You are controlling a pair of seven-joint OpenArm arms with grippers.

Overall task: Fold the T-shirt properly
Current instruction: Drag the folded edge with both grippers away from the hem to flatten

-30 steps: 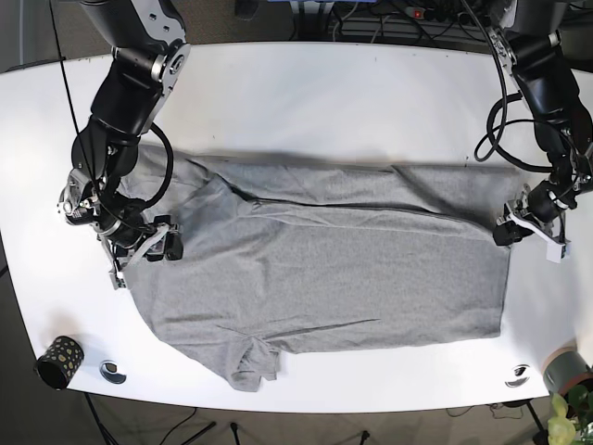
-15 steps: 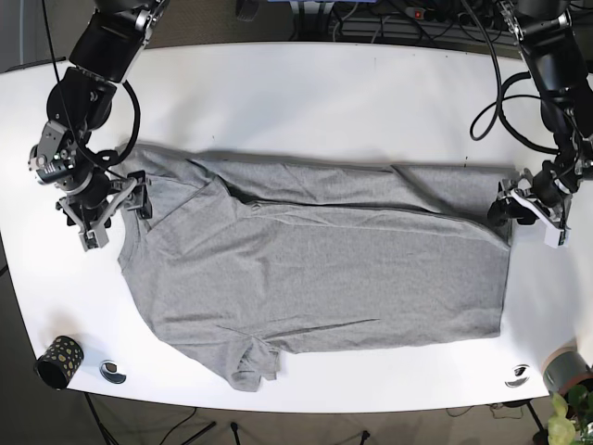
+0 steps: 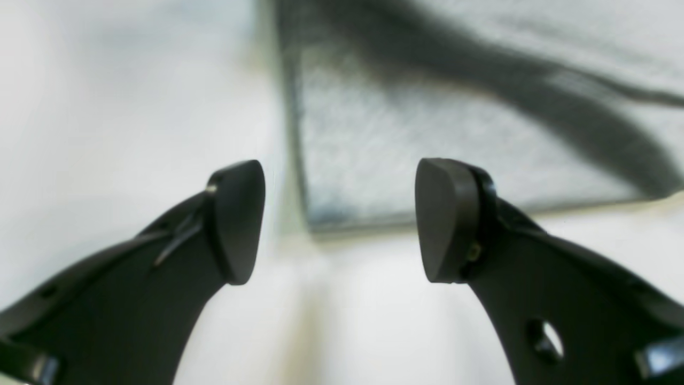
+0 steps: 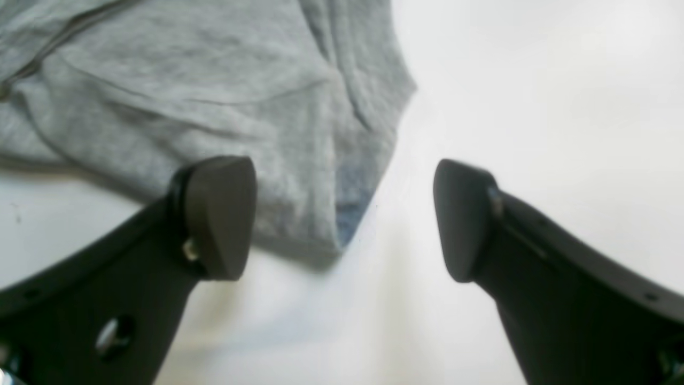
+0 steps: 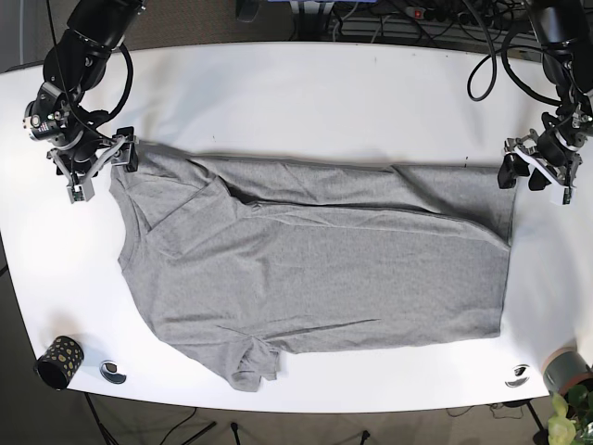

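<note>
I had both arms stretched low at opposite ends. My left gripper [image 5: 535, 173] hovered with its two black fingers [image 3: 446, 219] spread wide and nothing between them. My right gripper [image 5: 100, 167] was likewise parted, its pads [image 4: 222, 214] empty, wrist angled down.

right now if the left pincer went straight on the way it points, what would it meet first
Most likely the corner of the grey T-shirt, which lies just ahead between the open fingers of the left pincer; the white table surrounds it. Depth is blurred, so not certain.
</note>
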